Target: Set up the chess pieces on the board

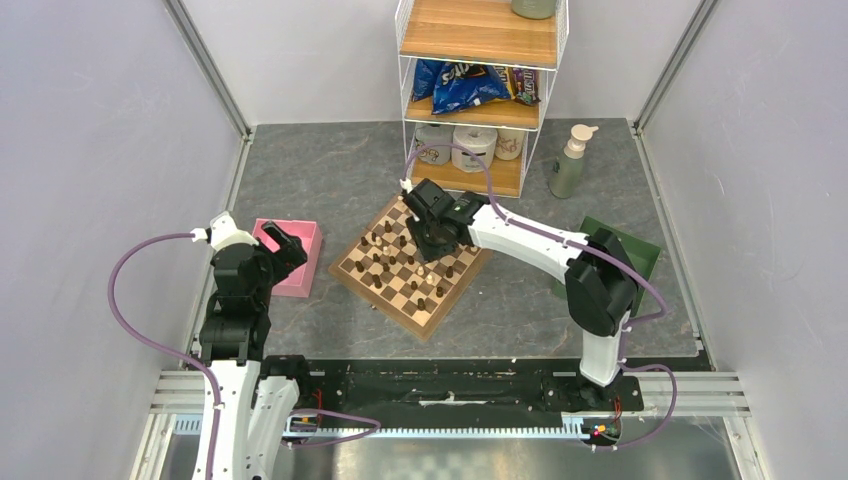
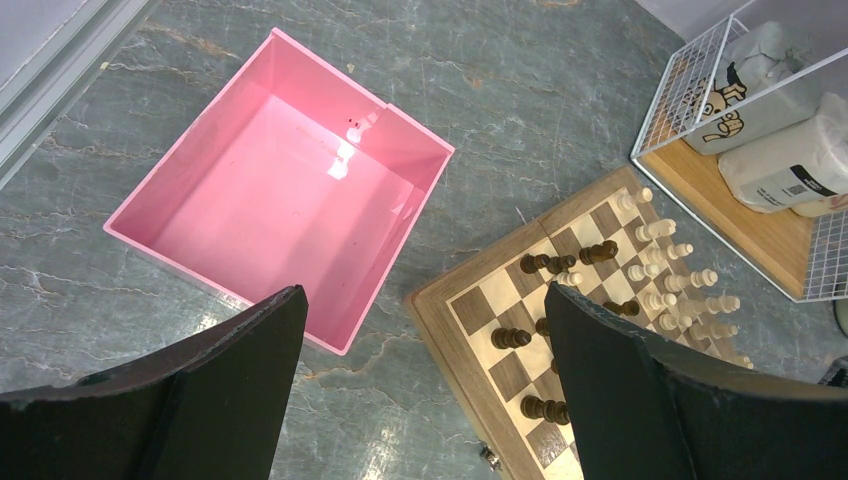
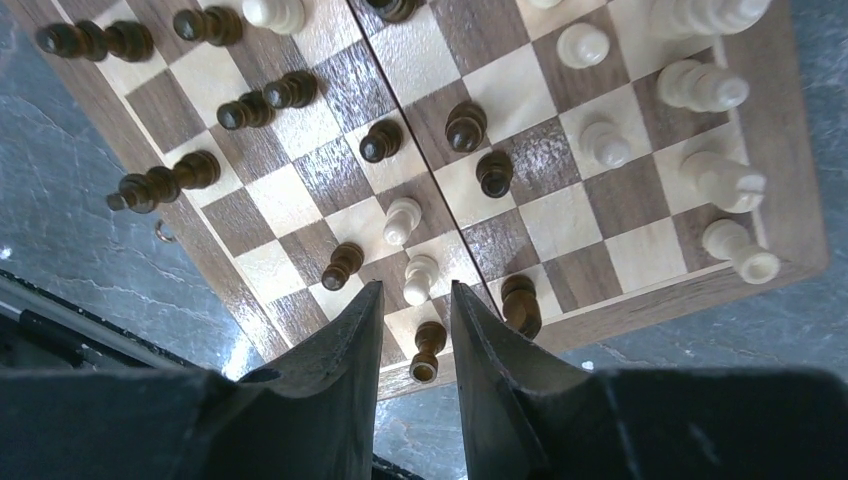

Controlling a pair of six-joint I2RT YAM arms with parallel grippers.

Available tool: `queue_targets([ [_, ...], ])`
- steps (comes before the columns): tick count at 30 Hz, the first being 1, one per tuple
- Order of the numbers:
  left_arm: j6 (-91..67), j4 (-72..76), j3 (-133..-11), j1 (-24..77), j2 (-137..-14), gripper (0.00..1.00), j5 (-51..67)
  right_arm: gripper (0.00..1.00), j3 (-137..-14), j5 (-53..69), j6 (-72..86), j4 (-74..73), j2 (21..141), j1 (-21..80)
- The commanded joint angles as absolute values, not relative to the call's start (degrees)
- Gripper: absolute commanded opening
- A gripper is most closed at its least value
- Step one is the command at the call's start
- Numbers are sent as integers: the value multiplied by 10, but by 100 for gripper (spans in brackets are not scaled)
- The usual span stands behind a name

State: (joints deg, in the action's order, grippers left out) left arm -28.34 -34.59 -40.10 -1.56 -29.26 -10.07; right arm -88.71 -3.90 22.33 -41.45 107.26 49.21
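A square checkered wooden chessboard [image 1: 426, 324] lay mid-table, with small dark and cream turned wooden chess pieces [image 3: 465, 125] scattered across it. The right gripper [image 3: 415, 290] hovered over its middle, jaws narrowly parted and clamping nothing visible, probably lining up on a pawn. The left gripper [image 2: 425, 300] hung wide open above a pink plastic box [image 2: 200, 150], out of the way. Piece types were hard to tell.

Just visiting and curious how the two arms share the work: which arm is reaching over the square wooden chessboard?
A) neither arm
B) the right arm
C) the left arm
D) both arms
B: the right gripper hangs over the square wooden chessboard among the small wooden chess pieces, while the left gripper is off to the side by the pink plastic box.
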Motion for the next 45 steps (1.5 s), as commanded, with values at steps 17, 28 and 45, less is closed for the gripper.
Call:
queue_targets([
  [17, -297, -324, -402, -22, -291, 96, -94, 37, -874, -13, 235, -421, 1110, 512],
  [28, -297, -324, -401, -22, -292, 96, -93, 34, -869, -29, 234, -431, 1120, 512],
  [45, -297, -324, -400, -23, -291, 96, -92, 23, -876, -18, 223, -439, 1125, 512],
])
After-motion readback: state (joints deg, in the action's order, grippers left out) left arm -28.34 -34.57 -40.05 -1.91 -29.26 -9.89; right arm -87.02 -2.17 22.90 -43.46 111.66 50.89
